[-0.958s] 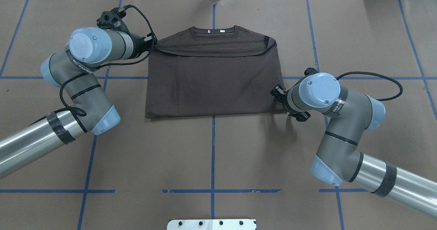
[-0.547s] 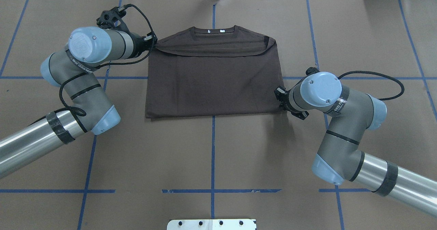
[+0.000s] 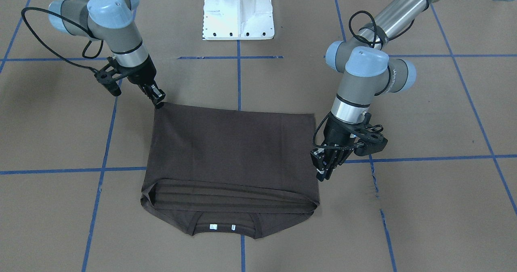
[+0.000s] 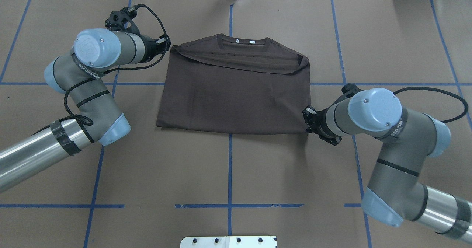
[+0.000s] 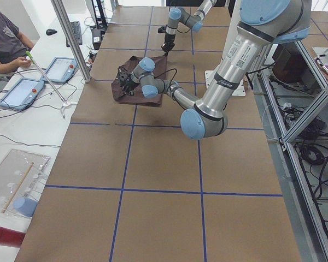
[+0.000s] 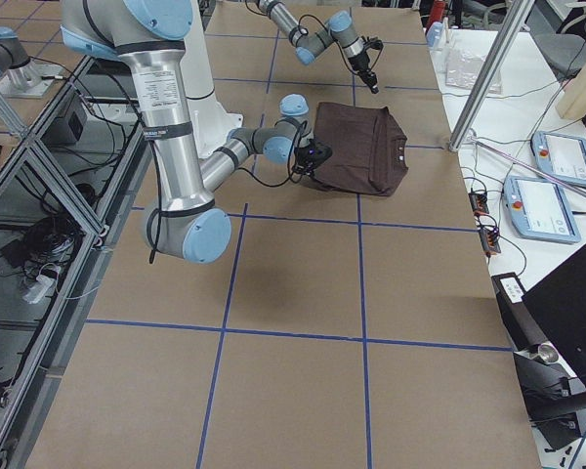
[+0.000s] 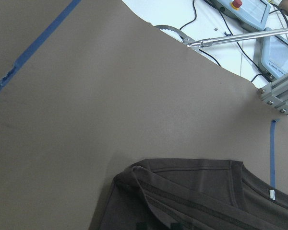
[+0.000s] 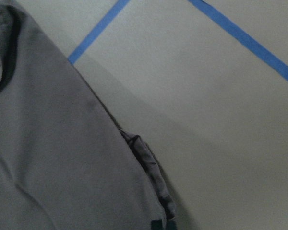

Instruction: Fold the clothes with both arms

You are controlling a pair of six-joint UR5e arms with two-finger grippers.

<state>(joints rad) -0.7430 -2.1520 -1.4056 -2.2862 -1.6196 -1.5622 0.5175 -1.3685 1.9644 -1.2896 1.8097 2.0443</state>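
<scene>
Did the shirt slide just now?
Yes. The shirt slid toward the robot's right: its white neck tags, before straddling the blue centre line, now sit right of it.

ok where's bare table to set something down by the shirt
Bare paper lies between the T-shirt and the white pedestal base. Crowded at its far-left corner by the left tool and near-right corner by the right tool.

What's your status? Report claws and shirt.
Right claw shut on shirt, hem corner. Left claw at shoulder corner, grip unclear. Shirt folded flat. Nothing in the way.
</scene>
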